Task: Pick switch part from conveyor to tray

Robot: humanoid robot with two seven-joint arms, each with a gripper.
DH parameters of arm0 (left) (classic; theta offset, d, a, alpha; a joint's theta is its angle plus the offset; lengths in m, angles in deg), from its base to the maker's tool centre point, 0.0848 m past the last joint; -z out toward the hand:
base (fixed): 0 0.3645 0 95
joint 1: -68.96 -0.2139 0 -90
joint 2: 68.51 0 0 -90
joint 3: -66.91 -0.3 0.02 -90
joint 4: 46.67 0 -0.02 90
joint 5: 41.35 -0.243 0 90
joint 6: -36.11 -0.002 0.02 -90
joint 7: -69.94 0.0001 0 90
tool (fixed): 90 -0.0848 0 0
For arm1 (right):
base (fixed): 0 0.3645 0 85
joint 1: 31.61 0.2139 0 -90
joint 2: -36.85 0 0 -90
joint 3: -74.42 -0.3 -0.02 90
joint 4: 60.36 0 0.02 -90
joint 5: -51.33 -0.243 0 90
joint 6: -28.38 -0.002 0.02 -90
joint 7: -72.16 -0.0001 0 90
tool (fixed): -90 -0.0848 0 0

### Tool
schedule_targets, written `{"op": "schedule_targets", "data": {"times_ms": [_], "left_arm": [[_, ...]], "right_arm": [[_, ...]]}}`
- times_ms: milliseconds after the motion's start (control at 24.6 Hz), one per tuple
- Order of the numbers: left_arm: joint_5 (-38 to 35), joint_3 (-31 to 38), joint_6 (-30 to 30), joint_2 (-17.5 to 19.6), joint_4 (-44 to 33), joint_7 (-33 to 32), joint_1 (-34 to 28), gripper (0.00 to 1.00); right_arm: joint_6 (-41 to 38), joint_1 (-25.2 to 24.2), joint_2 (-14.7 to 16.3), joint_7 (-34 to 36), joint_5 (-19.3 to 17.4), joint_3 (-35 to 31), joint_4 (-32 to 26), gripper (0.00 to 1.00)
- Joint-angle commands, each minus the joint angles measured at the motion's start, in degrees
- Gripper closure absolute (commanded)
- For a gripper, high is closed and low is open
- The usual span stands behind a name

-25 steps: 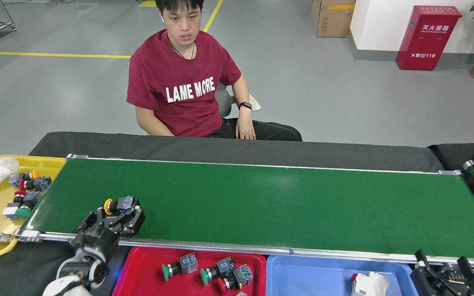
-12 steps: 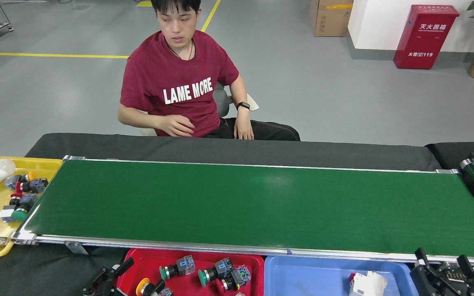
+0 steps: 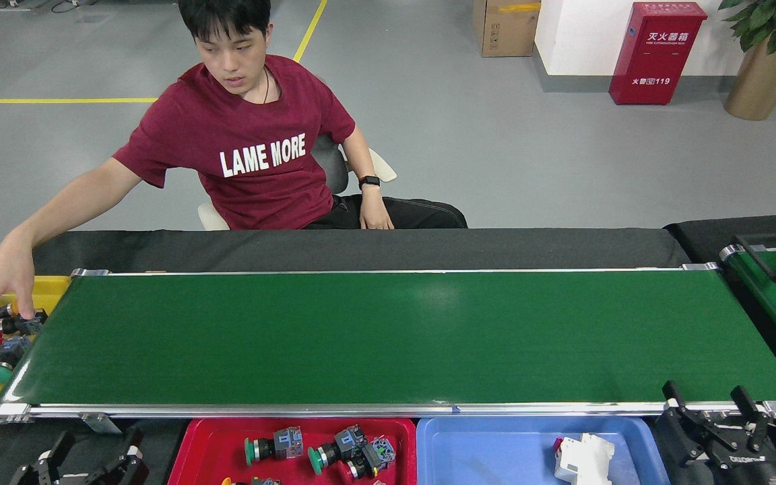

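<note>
Since a second ago, the yellow-capped switch part [image 3: 250, 481] is lying in the red tray [image 3: 192, 451], off the bare conveyor [image 3: 388, 337], while my left hand [image 3: 85, 465] is hanging open and empty beside it and my right hand [image 3: 731, 431] is idling open. Judging by looks, it is handling as a light, rigid plastic piece, best pinched across its blocky body. Its long axis is lying roughly left-right, cap to the left.

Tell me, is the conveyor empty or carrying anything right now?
Empty. The conveyor shows bare green from end to end; switch parts lie only in the red tray and the yellow tray.

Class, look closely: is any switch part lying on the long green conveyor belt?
No: the conveyor is bare, and switch parts lie in the red tray.
</note>
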State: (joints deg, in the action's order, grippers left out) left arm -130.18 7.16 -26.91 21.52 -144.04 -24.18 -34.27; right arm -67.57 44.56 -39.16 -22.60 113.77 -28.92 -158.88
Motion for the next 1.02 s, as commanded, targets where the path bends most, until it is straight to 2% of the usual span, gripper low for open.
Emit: {"op": "schedule_targets", "data": {"times_ms": [0, 284, 488, 975], "left_arm": [[-2.7, 0.2, -0.6, 0.2, -0.9, 4.1, 0.5, 0.02], [0.2, 0.2, 0.2, 0.4, -0.3, 3.7, -0.5, 0.0], [5.2, 0.2, 2.3, 0.4, -0.4, -1.6, -0.6, 0.0], [5.3, 1.7, 1.8, 0.5, -0.8, -1.5, 0.0, 0.0]], "right_arm": [[-0.2, 0.3, -0.1, -0.1, 0.1, -0.5, -0.5, 0.01], [-0.2, 0.3, -0.2, -0.1, 0.1, -0.3, -0.6, 0.01], [-0.3, 0.1, -0.5, -0.1, 0.1, -0.3, -0.6, 0.01], [-0.5, -0.3, -0.7, -0.1, 0.1, -0.3, -1.3, 0.01]]}}
